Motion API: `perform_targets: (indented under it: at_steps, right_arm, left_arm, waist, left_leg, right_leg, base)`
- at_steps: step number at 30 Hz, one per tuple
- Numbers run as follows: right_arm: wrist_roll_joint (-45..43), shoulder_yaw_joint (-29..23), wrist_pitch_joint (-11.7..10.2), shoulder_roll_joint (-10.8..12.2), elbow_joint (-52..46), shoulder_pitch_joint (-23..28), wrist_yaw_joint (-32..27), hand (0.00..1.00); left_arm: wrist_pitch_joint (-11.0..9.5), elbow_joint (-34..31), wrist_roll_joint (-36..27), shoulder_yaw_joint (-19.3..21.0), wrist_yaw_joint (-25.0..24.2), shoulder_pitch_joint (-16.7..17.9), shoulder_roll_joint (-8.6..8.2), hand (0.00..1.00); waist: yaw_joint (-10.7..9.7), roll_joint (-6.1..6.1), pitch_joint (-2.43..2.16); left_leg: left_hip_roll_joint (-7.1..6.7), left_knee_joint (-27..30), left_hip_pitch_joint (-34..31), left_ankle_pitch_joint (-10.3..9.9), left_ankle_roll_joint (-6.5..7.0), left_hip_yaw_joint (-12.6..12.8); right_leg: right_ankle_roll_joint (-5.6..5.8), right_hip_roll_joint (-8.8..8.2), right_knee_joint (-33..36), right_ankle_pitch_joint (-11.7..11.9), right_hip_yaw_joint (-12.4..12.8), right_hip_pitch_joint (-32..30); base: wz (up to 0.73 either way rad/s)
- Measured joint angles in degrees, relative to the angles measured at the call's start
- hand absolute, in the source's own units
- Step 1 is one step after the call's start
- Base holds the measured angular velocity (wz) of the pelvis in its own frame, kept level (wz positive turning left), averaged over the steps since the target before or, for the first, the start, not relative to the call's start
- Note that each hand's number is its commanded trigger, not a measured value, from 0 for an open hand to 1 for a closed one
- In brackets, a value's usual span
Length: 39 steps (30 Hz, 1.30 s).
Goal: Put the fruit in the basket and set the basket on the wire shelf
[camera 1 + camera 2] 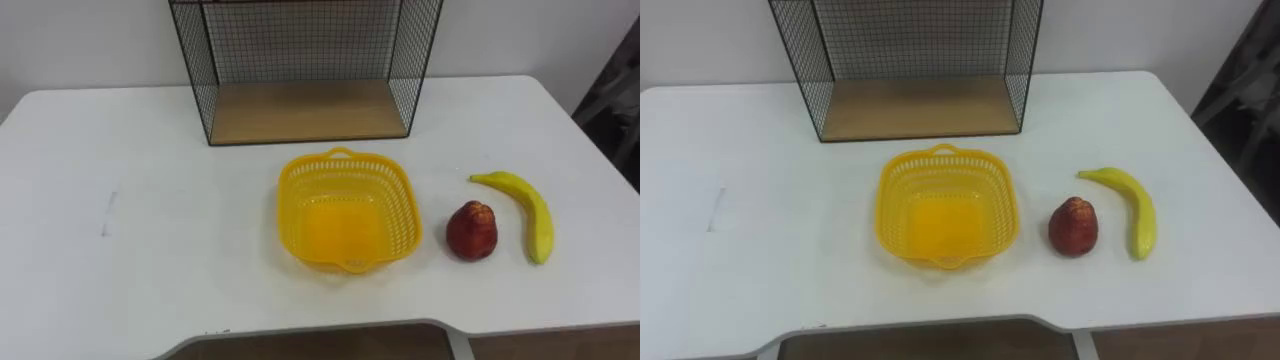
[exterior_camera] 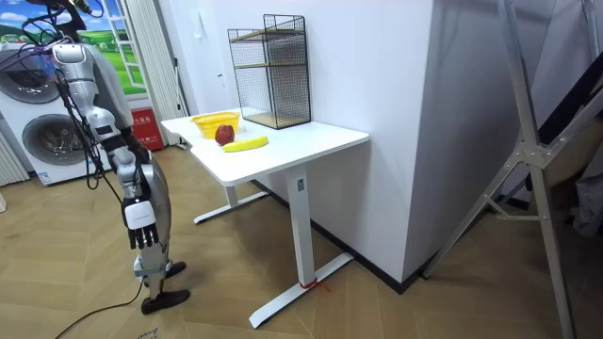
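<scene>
Blk head, silver-grey torso, blk arm joints, dark right hand w/ white tag, blk cable on floor, straps fr shoulders.

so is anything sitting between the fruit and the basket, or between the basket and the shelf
Nothing visible does. The red fruit and banana lie just right of the yellow basket, only bare table between. The wire shelf stands behind the basket, open front facing it, with nothing between.

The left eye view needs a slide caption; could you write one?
Empty yellow basket before the wire shelf; red fruit and banana lie to its right.
</scene>
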Motion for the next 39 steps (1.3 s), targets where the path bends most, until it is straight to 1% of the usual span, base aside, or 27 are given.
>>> perform_targets:
  at_steps: [4, 8, 10, 12, 16, 19, 21, 23, 25, 27, 31, 34, 35, 36, 37, 38, 39]
  right_arm:
    - [0.32, 0.08, -0.12, -0.02, -0.75, -0.37, -0.03, 0.00]
    - [2.70, 0.07, -0.49, -0.06, -0.55, -0.91, -0.70, 0.00]
    - [2.93, 0.07, -0.85, -0.16, -0.52, -0.85, -0.79, 0.00]
    - [2.65, -0.01, -1.45, -0.18, -0.61, -0.68, -0.91, 0.00]
    - [2.40, -0.48, -2.51, -0.19, -0.69, -0.28, -2.36, 0.00]
    - [2.45, -0.50, -2.64, -0.19, -0.75, -0.10, -3.29, 0.00]
    - [2.50, -0.52, -3.12, -0.19, -0.75, -0.09, -4.20, 0.00]
    - [2.52, -0.52, -3.28, -0.19, -0.75, -0.12, -5.12, 0.00]
    - [3.01, -0.57, -4.08, -0.17, -0.75, -0.03, -6.40, 0.00]
    - [3.98, -0.57, -4.49, -0.17, -0.73, -0.03, -7.48, 0.00]
    - [10.24, -0.76, -4.78, -0.16, -0.30, 0.21, -10.27, 0.00]
    - [15.28, -3.37, -4.97, -0.02, -0.15, 1.06, -12.42, 0.00]
    - [19.21, -4.51, -5.00, 0.02, -0.15, 1.71, -13.59, 0.00]
    - [24.29, -5.57, -5.04, 0.02, -0.17, 2.27, -14.62, 0.00]
    - [30.29, -7.84, -5.31, 0.05, -0.21, 2.68, -15.78, 0.00]
    - [33.44, -9.25, -5.66, 0.05, -0.33, 2.76, -16.24, 0.00]
    - [38.94, -11.42, -6.49, 0.05, -0.72, 2.75, -16.78, 0.00]
  left_arm:
    - [-0.03, -0.15, -0.03, -0.07, -0.19, -0.17, -0.24, 0.00]
    - [-0.30, -0.13, -0.05, -0.18, -0.23, -0.52, -0.35, 0.00]
    - [-1.03, -0.11, -0.12, -0.18, -0.26, -0.56, -0.34, 0.00]
    - [-1.28, -0.12, -0.09, -0.10, -0.33, -0.61, -0.34, 0.00]
    - [-1.33, 0.00, -0.11, -0.09, -0.43, -0.54, -0.34, 0.00]
    - [-1.34, 0.00, -0.12, -0.10, -0.29, -0.33, -0.35, 0.00]
    - [-1.41, 0.00, -0.15, -0.25, -0.09, -0.26, -0.35, 0.00]
    - [-1.53, -0.01, -0.15, -0.31, 0.05, -0.23, -0.34, 0.00]
    - [-1.84, -0.09, -0.16, -0.34, 0.26, -0.17, -0.34, 0.00]
    - [-2.45, -0.12, -0.14, -0.24, 1.03, -0.08, -0.34, 0.00]
    - [-3.16, -0.30, -0.03, 0.69, 2.95, -0.34, -0.35, 0.00]
    - [-3.73, -0.60, 0.06, 1.51, 3.94, -0.37, -0.41, 0.00]
    - [-3.88, -0.79, 0.20, 2.35, 4.15, -0.29, -0.51, 0.00]
    - [-3.93, -0.81, 0.53, 2.34, 4.59, -0.21, -0.52, 0.00]
    - [-3.99, -0.89, 0.53, 2.45, 4.91, 0.00, -0.51, 0.00]
    - [-4.06, -0.91, 0.50, 2.64, 5.00, 0.09, -0.53, 0.00]
    - [-4.30, -0.92, 0.45, 3.35, 5.01, 0.17, -0.53, 0.00]
  waist:
    - [0.24, 0.01, -0.03]
    - [0.13, 0.08, -0.04]
    - [0.08, 0.19, -0.01]
    - [0.06, 0.27, -0.01]
    - [-0.06, 0.49, 0.00]
    - [-0.09, 0.52, -0.01]
    - [-0.15, 0.51, 0.00]
    - [-0.14, 0.51, 0.00]
    - [-0.19, 0.51, -0.01]
    - [-0.11, 0.52, -0.01]
    - [-0.10, 0.31, 0.03]
    - [-0.22, 0.27, 0.03]
    - [-0.19, 0.23, 0.06]
    - [-0.26, 0.17, 0.10]
    - [-0.34, 0.13, 0.15]
    - [-0.36, 0.13, 0.15]
    - [-0.71, 0.13, 0.16]
  left_leg:
    - [-0.10, 0.07, -0.31, 0.00, 0.00, -0.07]
    - [-0.22, 0.51, -0.96, 0.00, 0.00, -0.57]
    - [-0.21, 0.45, -0.99, 0.00, 0.00, -0.64]
    - [-0.20, 0.44, -0.99, 0.00, 0.01, -0.64]
    - [-0.23, 0.37, -1.16, -0.01, 0.02, -0.65]
    - [-0.24, 0.42, -1.19, -0.01, 0.02, -0.70]
    - [-0.26, 0.43, -1.32, -0.01, 0.02, -0.88]
    - [-0.26, 0.35, -1.34, -0.01, 0.02, -0.88]
    - [-0.26, 0.28, -1.12, -0.01, 0.01, -0.80]
    - [-0.24, -0.03, -0.75, 0.00, 0.02, -0.55]
    - [-0.21, -0.01, -0.87, 0.00, 0.02, -0.32]
    - [-0.26, -0.05, -0.84, 0.00, 0.02, -0.39]
    - [-0.26, -0.09, -0.80, 0.00, 0.02, -0.40]
    - [-0.26, -0.08, -0.77, 0.00, 0.02, -0.42]
    - [-0.26, -0.08, -0.69, 0.00, 0.02, -0.37]
    - [-0.25, -0.07, -0.66, 0.00, 0.02, -0.27]
    - [-0.25, -0.04, -0.66, 0.00, 0.02, -0.23]
  right_leg:
    - [0.00, -0.08, -0.49, 0.00, -0.29, -0.04]
    - [0.00, -0.20, -0.58, 0.00, -1.00, -0.26]
    - [0.00, -0.20, -0.60, 0.00, -1.16, -0.19]
    - [0.00, -0.19, -0.60, 0.00, -1.12, -0.19]
    - [0.00, -0.17, -0.60, 0.00, -1.01, -0.32]
    - [0.00, -0.17, -0.59, 0.00, -1.01, -0.31]
    - [0.00, -0.18, -0.59, 0.00, -1.12, -0.33]
    - [0.00, -0.18, -0.59, 0.00, -1.10, -0.34]
    - [0.00, -0.16, -0.59, 0.00, -0.83, -0.31]
    - [0.00, -0.08, -0.60, 0.00, 0.15, -0.23]
    - [0.00, -0.09, -0.59, 0.00, 0.28, -0.45]
    - [0.00, -0.15, -0.59, 0.00, 0.14, -0.39]
    - [0.00, -0.14, -0.61, 0.00, 0.12, -0.32]
    - [0.00, -0.13, -0.62, 0.00, 0.22, -0.16]
    - [0.00, -0.12, -0.65, 0.00, 0.30, 0.05]
    - [0.00, -0.11, -0.67, 0.00, 0.46, 0.03]
    - [0.00, -0.11, -0.70, 0.00, 0.48, 0.01]
  base:
    - [0.02]
    - [0.09]
    - [0.00]
    - [0.00]
    - [0.00]
    - [0.00]
    - [0.03]
    - [0.00]
    - [0.00]
    - [-0.06]
    - [-0.03]
    - [0.00]
    - [0.00]
    - [0.00]
    - [0.00]
    - [-0.05]
    - [0.00]
